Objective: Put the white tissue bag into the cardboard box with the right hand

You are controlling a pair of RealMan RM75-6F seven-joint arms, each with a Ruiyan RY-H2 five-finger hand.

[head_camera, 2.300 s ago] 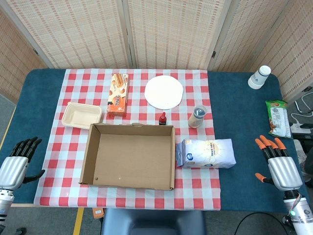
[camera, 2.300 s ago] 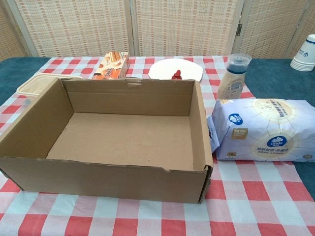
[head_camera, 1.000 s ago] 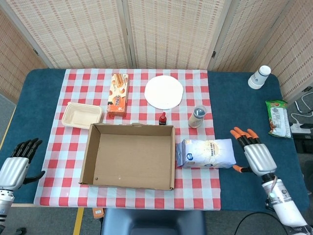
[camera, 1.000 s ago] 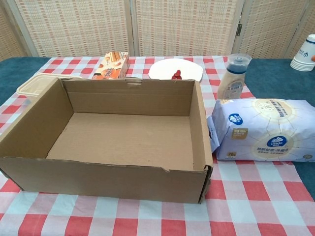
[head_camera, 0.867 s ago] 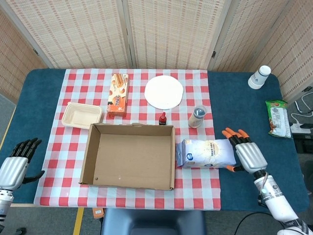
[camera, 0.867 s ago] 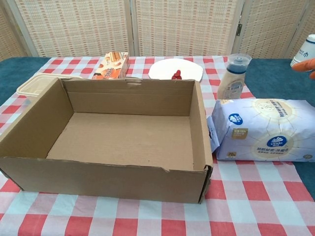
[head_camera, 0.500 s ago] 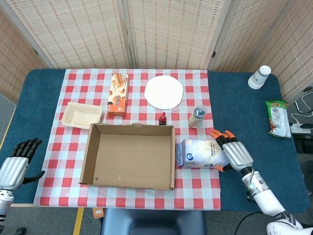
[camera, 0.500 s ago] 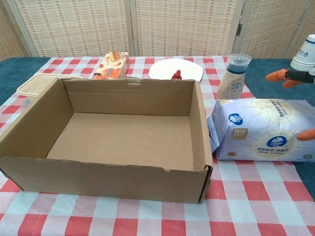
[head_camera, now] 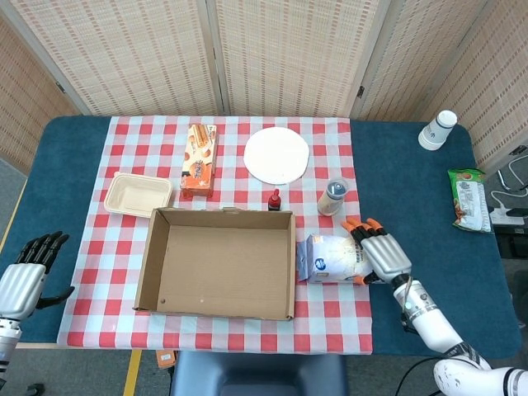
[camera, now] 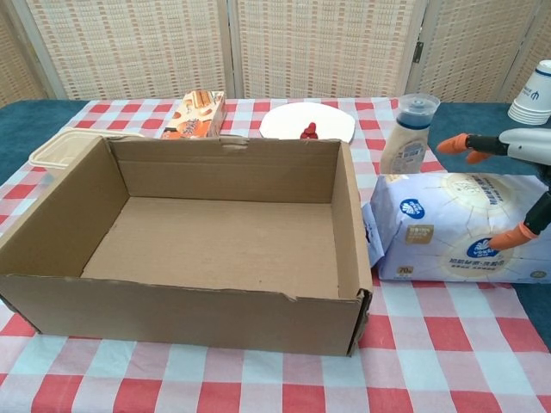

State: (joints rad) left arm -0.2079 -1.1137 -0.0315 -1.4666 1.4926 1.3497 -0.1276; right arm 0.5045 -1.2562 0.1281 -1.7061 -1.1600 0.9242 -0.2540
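The white tissue bag [head_camera: 337, 258] lies on the checked cloth just right of the cardboard box [head_camera: 219, 262] — outside it. The right hand [head_camera: 382, 254] hangs over the bag's right end, fingers spread wide, holding nothing; the left hand [head_camera: 25, 276] rests open at the near left edge.

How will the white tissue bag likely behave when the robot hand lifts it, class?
The white tissue bag looks soft and puffy, so it probably dents under the right robot hand. Its glossy wrapper may slip. Lying flat, it seems unlikely to roll.

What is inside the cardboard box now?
Nothing is seen inside the cardboard box; only its bare brown floor shows. The white tissue bag lies outside, beside its right wall. The near inner wall is hidden.
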